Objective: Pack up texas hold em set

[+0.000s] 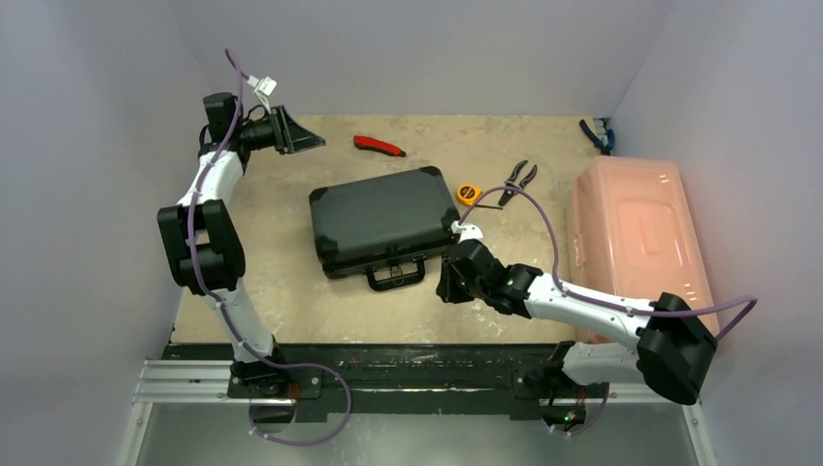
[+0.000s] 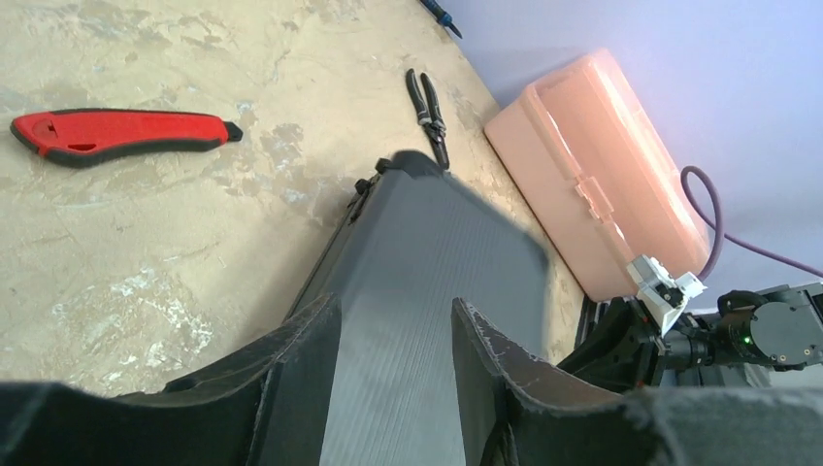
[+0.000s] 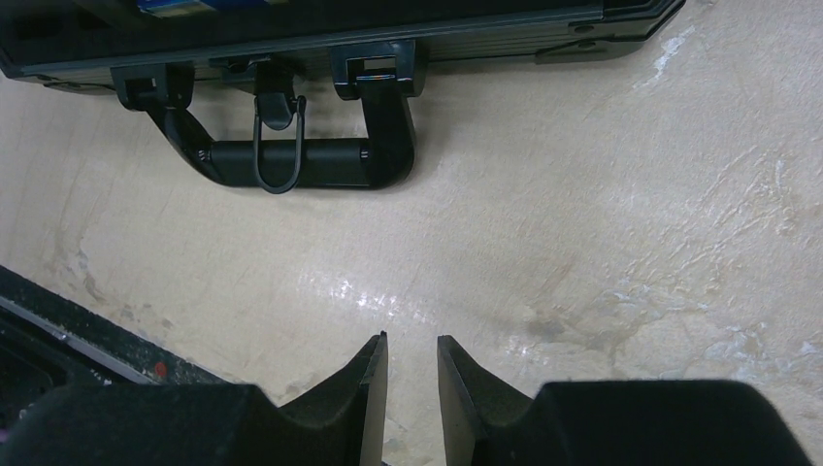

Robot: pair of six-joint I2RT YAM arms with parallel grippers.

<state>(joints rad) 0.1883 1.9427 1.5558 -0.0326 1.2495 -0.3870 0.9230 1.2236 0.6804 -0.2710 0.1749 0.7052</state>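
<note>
The texas hold em set's black briefcase (image 1: 383, 216) lies shut in the middle of the table, its handle (image 1: 396, 277) facing the near edge. My left gripper (image 1: 312, 144) hangs raised at the back left, open and empty. In the left wrist view that gripper (image 2: 396, 303) looks down along the ribbed lid (image 2: 427, 243). My right gripper (image 1: 448, 282) sits low over bare table just right of the handle. Its jaws (image 3: 411, 337) stand slightly apart with nothing between them, and the handle (image 3: 291, 160) and a hanging latch loop (image 3: 279, 146) lie ahead. Cards, discs and dice are hidden.
A red utility knife (image 1: 378, 146) (image 2: 116, 134) lies at the back. A yellow tape measure (image 1: 468, 193) and black pliers (image 1: 517, 181) (image 2: 429, 112) lie right of the case. A pink bin (image 1: 636, 233) (image 2: 602, 175) fills the right side. Blue-handled pliers (image 1: 597, 136) sit in the far corner.
</note>
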